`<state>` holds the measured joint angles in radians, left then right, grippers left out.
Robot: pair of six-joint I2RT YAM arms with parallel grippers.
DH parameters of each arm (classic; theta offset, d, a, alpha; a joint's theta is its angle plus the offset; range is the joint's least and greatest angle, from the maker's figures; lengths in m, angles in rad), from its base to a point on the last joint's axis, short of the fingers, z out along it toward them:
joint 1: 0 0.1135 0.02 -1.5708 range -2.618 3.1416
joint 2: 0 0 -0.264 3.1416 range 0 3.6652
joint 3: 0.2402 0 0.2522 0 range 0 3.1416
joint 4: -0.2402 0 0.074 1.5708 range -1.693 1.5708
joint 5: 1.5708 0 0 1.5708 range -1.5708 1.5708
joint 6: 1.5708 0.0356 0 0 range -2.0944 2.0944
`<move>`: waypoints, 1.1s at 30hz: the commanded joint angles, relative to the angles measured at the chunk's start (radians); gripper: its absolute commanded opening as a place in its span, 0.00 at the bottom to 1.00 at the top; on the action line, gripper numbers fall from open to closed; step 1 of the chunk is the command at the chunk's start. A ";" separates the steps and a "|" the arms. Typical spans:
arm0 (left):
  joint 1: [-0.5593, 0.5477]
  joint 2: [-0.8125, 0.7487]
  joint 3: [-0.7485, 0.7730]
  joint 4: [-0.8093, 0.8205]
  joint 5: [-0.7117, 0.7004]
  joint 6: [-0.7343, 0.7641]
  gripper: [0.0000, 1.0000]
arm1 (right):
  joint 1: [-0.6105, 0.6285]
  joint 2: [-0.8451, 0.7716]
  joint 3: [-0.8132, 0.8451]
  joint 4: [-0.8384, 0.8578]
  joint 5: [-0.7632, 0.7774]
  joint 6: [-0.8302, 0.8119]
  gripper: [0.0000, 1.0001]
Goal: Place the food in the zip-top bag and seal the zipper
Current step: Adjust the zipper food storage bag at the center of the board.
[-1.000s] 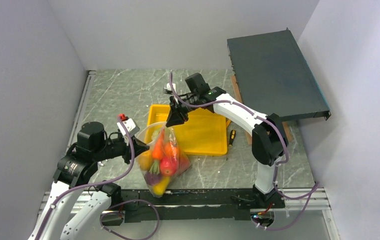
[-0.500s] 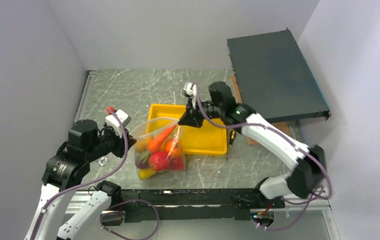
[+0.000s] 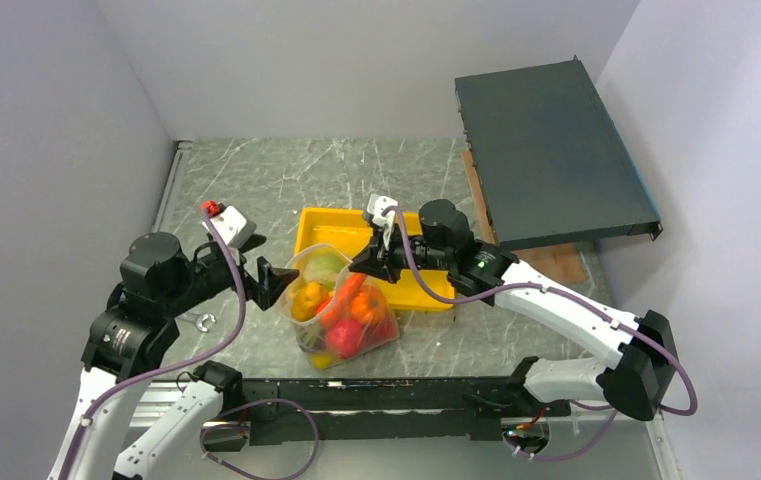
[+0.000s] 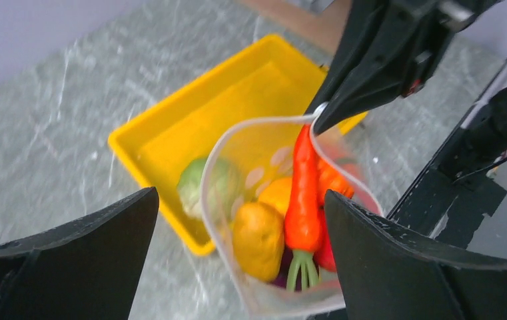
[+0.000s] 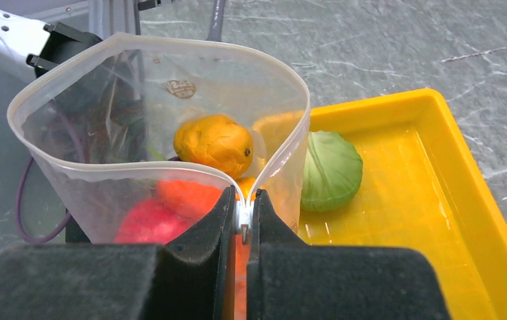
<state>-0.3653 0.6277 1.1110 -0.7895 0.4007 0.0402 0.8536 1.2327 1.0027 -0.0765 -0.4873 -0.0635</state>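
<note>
one zipper (image 5: 124,172) end pinched in my right gripper (image 5: 242,220), left gripper (image 4: 238,197) wide; i'd take the opposite rim of the limp, loaded zip-top bag (image 5: 104,195).

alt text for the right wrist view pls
The right pincer is shut on one end of the zipper of a clear bag, whose mouth gapes open over toy food inside. A green cabbage lies outside the bag in a yellow tray.
</note>
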 commanded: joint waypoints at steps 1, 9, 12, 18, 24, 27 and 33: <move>-0.022 -0.020 -0.090 0.344 0.195 -0.025 1.00 | 0.006 -0.040 0.014 0.002 0.020 -0.028 0.00; -0.158 0.174 -0.016 0.407 0.165 -0.017 1.00 | 0.010 -0.098 0.035 -0.070 0.036 -0.012 0.00; -0.237 0.214 -0.025 0.466 0.126 -0.023 1.00 | 0.015 -0.121 0.063 -0.105 0.027 -0.007 0.00; -0.344 0.276 -0.032 0.472 0.042 0.018 1.00 | 0.016 -0.175 0.093 -0.140 0.013 0.001 0.00; -0.399 0.315 -0.042 0.405 0.020 0.077 0.93 | 0.015 -0.182 0.107 -0.167 0.014 0.002 0.00; -0.421 0.330 -0.050 0.379 -0.009 0.086 0.80 | 0.015 -0.177 0.112 -0.178 -0.003 0.003 0.00; -0.436 0.343 -0.062 0.352 -0.025 0.115 0.68 | 0.015 -0.175 0.114 -0.196 -0.045 -0.008 0.00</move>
<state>-0.7918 0.9703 1.0512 -0.4248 0.3939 0.1188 0.8669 1.0786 1.0618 -0.2962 -0.4805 -0.0704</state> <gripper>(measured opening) 0.663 0.066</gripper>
